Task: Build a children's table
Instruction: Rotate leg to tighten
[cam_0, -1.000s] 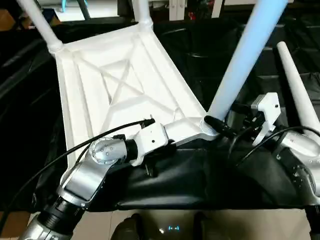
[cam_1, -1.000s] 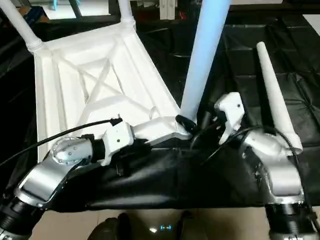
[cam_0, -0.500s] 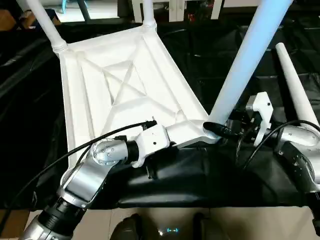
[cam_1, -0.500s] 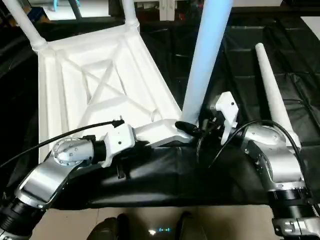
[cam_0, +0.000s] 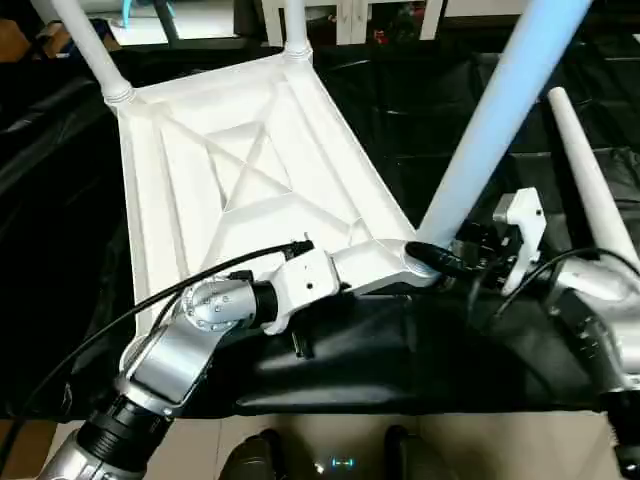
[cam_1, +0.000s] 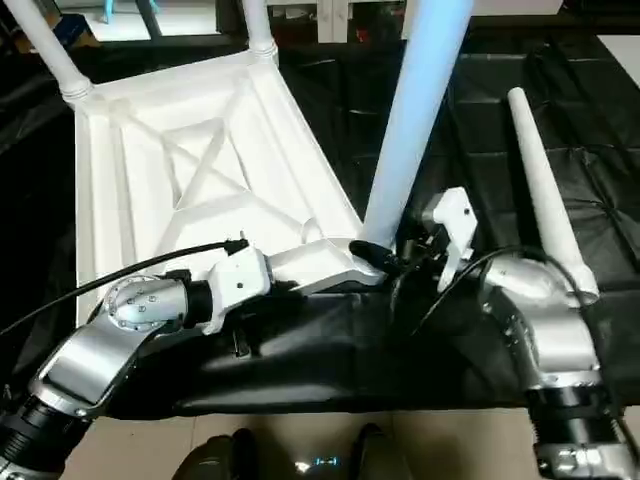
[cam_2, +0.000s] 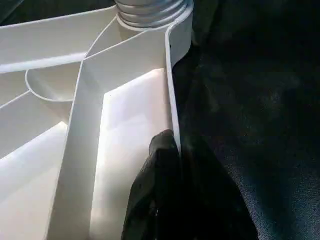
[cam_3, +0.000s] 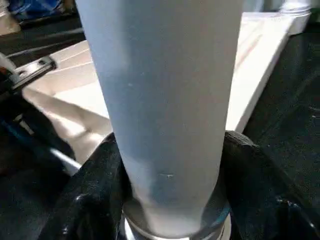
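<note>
A: White plastic, upside down — that's the top, lying ribs-up on a black sheet, its X ribs plain to see.

B: And the legs?

A: Two legs stand in the far corner sockets. A third leg rises from the near corner socket on the robot's right, slightly tilted. A fourth, loose leg lies on the sheet beyond the right arm, apart from the top.

B: What is the left gripper doing?

A: Its fingers are pressed together on the near rim of the top, one finger inside the rim wall and the other outside, close to the socket that holds the third leg. So it pinches the rim.

B: The right gripper?

A: It sits at the base of the third leg, just above the socket. In the right wrist view a black finger lies on each side of the tube, both touching it. The fingers are closed around the leg.

B: Do the two grippers touch?

A: They are just beside each other at that corner; I cannot tell whether they meet.
</note>
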